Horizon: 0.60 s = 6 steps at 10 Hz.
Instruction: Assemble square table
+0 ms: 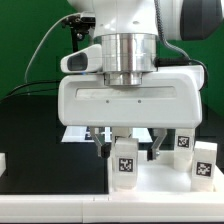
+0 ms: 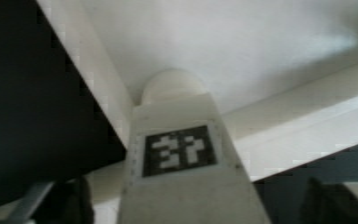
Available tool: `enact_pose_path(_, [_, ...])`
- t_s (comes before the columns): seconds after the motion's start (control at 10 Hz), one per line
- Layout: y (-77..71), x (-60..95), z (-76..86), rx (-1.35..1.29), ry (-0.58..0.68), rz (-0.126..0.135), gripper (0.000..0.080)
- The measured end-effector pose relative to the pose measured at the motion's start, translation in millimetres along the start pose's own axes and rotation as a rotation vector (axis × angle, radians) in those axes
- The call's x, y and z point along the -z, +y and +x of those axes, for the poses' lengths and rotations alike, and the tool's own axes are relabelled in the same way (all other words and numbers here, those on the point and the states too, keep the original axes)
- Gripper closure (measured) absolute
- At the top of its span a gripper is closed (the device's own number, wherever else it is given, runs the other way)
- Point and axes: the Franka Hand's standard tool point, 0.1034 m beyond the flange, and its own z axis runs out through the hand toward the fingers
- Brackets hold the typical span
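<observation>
The white square tabletop slab (image 1: pixel 160 195) lies at the front of the exterior view; its rim and ribs show in the wrist view (image 2: pixel 282 60). A chunky white leg (image 1: pixel 125 163) with a black-and-white tag stands upright on it and fills the middle of the wrist view (image 2: pixel 179 140). My gripper (image 1: pixel 128 150) hangs straight over this leg, with one dark finger on each side and a gap between each finger and the leg. In the wrist view the gripper (image 2: pixel 190 208) straddles the leg, its jaws open. Two more tagged legs (image 1: pixel 183 141) (image 1: pixel 205 165) stand at the exterior view's right.
The marker board (image 1: pixel 75 134) lies flat behind the hand in the exterior view's middle. A white border bar (image 1: pixel 3 162) sits at the left edge. The black table top (image 1: pixel 30 120) and a green backdrop lie beyond. The big white hand hides the middle of the scene.
</observation>
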Motion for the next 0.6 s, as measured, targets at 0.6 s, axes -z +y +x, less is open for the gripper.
enact_pose_path(0.6, [2.8,-0.9,-0.9,-0.655,0.009,-0.003,0.0515])
